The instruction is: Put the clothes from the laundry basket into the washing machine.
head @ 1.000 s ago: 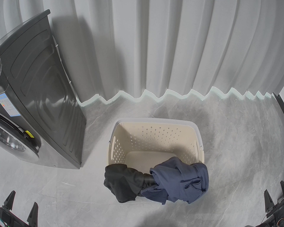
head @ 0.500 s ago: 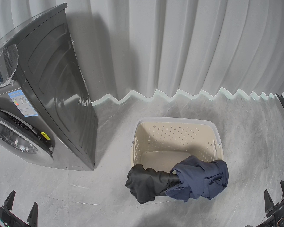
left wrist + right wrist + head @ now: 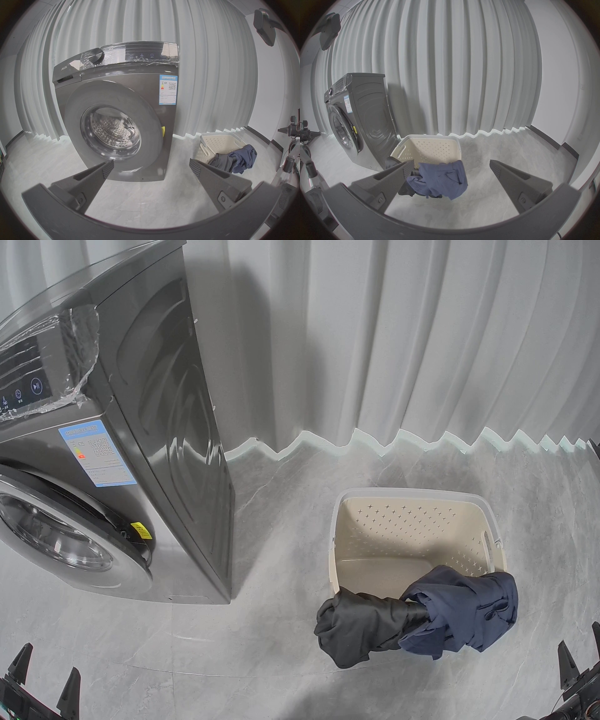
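Both sets of jaws are spread wide with nothing in them. The right gripper looks dead ahead at the navy garment, slung over the near rim of the laundry basket. The black garment bunches just beside it, off toward that gripper's inner finger. Together the two pieces lie as one long roll along the rim, crosswise to the right jaws' line of approach, well apart from them. The left gripper faces the washing machine squarely, with the clothes far off past its inner finger. My call is that the right arm is nearer, and the navy end is the one to take.
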